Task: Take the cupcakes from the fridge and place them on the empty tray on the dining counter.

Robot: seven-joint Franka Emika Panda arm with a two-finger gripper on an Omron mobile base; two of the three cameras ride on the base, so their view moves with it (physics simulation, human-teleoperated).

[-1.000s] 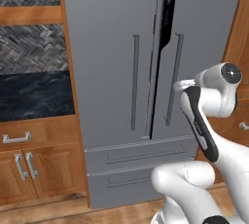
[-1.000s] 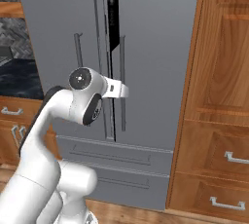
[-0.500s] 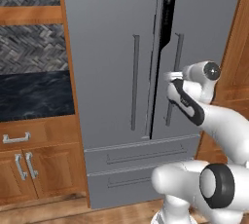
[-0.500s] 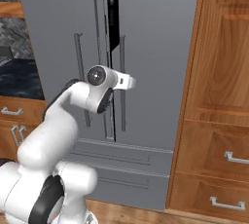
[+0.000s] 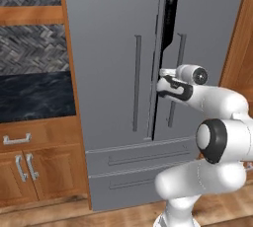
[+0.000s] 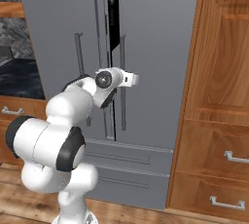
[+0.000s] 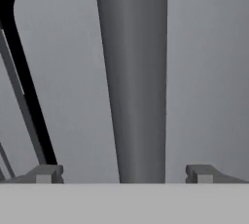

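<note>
The tall grey fridge (image 5: 108,63) stands in front of me, and its right door is shut, with a narrow dark strip between the doors. My gripper (image 5: 162,82) is at mid height in front of the right door's vertical bar handle (image 5: 179,63). In the hand view the handle (image 7: 133,72) runs upright between my fingertips (image 7: 46,173), which stand wide apart on either side of it without touching. The gripper (image 7: 124,174) is open and holds nothing. The cupcakes are hidden inside the fridge. The tray and the dining counter are out of view.
A dark marbled wall counter (image 5: 34,97) over wooden cabinets (image 5: 29,167) adjoins the fridge on the left. Wooden drawers (image 6: 219,140) flank it on the right. The fridge's lower drawers (image 5: 138,157) sit below the hand. My white arm crosses in front of the right door.
The hand has moved left along the right door to its handle near the dark strip, and the elbow has swung higher and closer to the cameras. The jaws have stayed open.
</note>
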